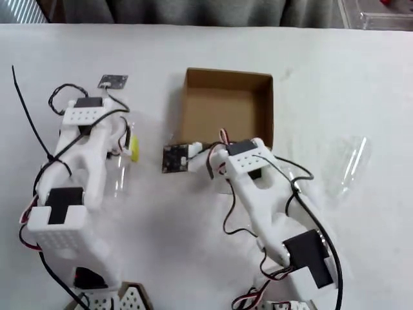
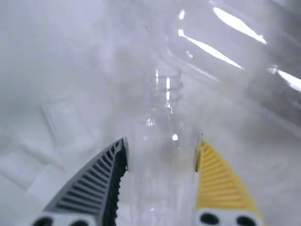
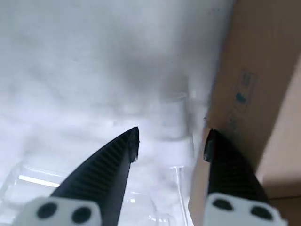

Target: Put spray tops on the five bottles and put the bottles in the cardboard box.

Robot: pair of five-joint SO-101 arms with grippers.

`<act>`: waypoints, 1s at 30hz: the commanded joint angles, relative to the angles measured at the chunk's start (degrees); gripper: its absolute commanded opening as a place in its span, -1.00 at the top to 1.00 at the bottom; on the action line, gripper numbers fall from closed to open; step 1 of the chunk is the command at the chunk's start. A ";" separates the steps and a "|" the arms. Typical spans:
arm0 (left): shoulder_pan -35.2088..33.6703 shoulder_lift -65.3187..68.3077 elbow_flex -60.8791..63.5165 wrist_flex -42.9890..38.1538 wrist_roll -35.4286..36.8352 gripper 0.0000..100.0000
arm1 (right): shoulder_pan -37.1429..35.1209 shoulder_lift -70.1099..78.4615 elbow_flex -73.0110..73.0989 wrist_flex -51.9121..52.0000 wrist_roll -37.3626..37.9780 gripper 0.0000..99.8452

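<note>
The box [image 1: 219,110] stands open on the white table [image 1: 322,64]. Well to the left of the box, the left claw [image 2: 162,146] has its grey and yellow fingers spread, and a clear bottle [image 2: 167,94] lies between them with its threaded neck pointing away from the claw. I cannot tell if the fingers touch it. The right claw [image 3: 171,134] is at the front left corner of the box [image 3: 254,70], also spread, with one black finger just beside the outer wall. A clear piece [image 3: 176,115] lies between its fingers. Another bottle [image 1: 348,165] lies to the right of the box, apart from it.
</note>
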 commanded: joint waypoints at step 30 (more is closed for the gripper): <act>0.75 -0.92 -0.35 -3.96 -0.53 0.85 | 1.98 -1.54 -4.04 -1.36 -7.82 0.97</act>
